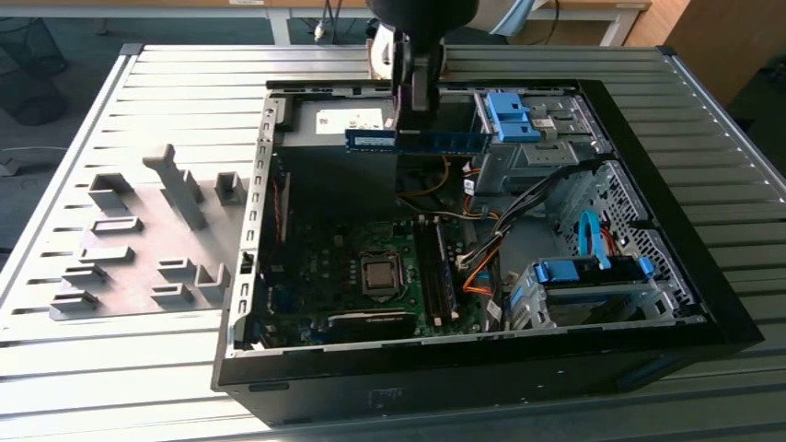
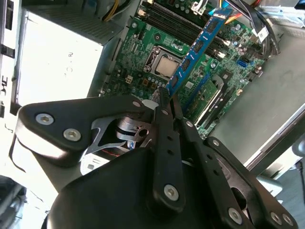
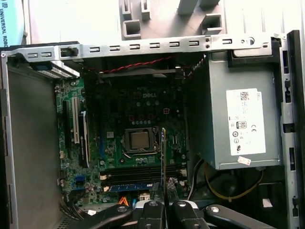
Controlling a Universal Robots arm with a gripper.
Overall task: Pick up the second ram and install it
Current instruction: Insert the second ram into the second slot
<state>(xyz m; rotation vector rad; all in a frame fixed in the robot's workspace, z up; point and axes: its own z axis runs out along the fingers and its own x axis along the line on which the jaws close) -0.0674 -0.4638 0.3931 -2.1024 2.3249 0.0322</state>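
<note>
The second ram is a long thin blue board with black chips, held level above the open computer case, over its back part. My gripper comes down from above and is shut on the strip near its middle. In the second wrist view the ram runs out from the gripper over the green motherboard. In the first wrist view it shows edge-on above the gripper, near the CPU socket. The memory slots lie beside the socket.
Grey holder blocks stand on the slatted table at the exterior view's left. Inside the case are a grey power supply, blue drive caddies and orange cables. The case's metal walls ring the motherboard.
</note>
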